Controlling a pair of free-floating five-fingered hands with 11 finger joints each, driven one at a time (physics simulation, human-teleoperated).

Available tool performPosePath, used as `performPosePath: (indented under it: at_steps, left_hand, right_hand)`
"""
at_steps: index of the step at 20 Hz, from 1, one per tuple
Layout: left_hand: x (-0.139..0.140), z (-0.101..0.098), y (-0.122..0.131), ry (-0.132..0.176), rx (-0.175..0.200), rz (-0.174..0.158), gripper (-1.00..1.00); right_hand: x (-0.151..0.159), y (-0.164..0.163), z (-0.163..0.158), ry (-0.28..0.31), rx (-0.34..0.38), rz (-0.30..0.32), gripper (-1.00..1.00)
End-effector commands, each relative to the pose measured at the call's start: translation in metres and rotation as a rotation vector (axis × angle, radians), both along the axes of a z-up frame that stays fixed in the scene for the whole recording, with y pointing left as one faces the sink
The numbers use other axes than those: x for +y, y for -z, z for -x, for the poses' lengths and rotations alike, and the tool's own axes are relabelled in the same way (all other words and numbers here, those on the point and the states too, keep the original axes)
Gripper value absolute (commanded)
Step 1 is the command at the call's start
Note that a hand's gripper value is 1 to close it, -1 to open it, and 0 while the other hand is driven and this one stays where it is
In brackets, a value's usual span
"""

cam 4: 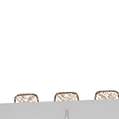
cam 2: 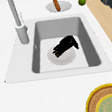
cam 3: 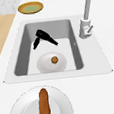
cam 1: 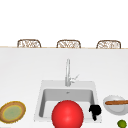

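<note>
A red ball (cam 1: 67, 114) fills the front of the front view and hides most of the sink (cam 1: 39, 105) floor, so the dish (cam 3: 45, 65) and the left hand (cam 2: 65, 44) are seen from the sides. From the left, that hand hangs over the dish in the middle of the basin and covers its far half. Its fingers (cam 2: 58, 51) are released and slanted down, holding nothing. From the right, a small brown lump (cam 3: 54, 59) lies on the dish. Whether the fingertips touch the lump or the dish is hard to tell. The basin walls stand well apart from the dish on most sides, and the tap (cam 1: 67, 72) rises behind. The right hand (cam 1: 95, 111) shows as a dark blob by the sink's right front corner, and I cannot tell its fingers' state. On the bench, a plate (cam 1: 111, 108) with a brown stick (cam 1: 116, 102) and a lime (cam 1: 122, 123) sit right, the lime cut by the frame. A yellow-rimmed plate (cam 1: 12, 111) sits left.
</note>
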State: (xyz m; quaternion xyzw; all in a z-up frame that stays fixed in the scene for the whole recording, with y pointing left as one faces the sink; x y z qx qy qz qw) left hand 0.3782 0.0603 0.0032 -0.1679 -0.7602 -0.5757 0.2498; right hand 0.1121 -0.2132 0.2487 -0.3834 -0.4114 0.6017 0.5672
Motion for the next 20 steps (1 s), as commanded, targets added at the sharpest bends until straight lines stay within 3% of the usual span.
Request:
performPosePath:
  at_steps: [1, 7, 10, 13, 17, 20]
  left_hand:
    - [-0.022, -0.014, 0.018, 0.004, 0.039, -0.029, -1.0]
    - [-0.047, -0.05, 0.057, -0.001, 0.032, -0.049, -1.0]
    - [-0.05, -0.055, 0.059, 0.0, 0.095, -0.091, -1.0]
    - [-0.051, -0.066, 0.066, 0.011, 0.138, -0.085, -1.0]
    - [-0.063, -0.086, 0.087, 0.017, 0.154, -0.068, -1.0]
    - [-0.068, -0.102, 0.101, 0.018, 0.159, -0.082, -1.0]
  right_hand:
    - [0.0, 0.0, 0.0, 0.0, 0.0, 0.0, 0.0]
    - [0.0, 0.0, 0.0, 0.0, 0.0, 0.0, 0.0]
    - [0.0, 0.0, 0.0, 0.0, 0.0, 0.0, 0.0]
    - [0.0, 0.0, 0.0, 0.0, 0.0, 0.0, 0.0]
    - [0.0, 0.0, 0.0, 0.0, 0.0, 0.0, 0.0]
    - [0.0, 0.0, 0.0, 0.0, 0.0, 0.0, 0.0]
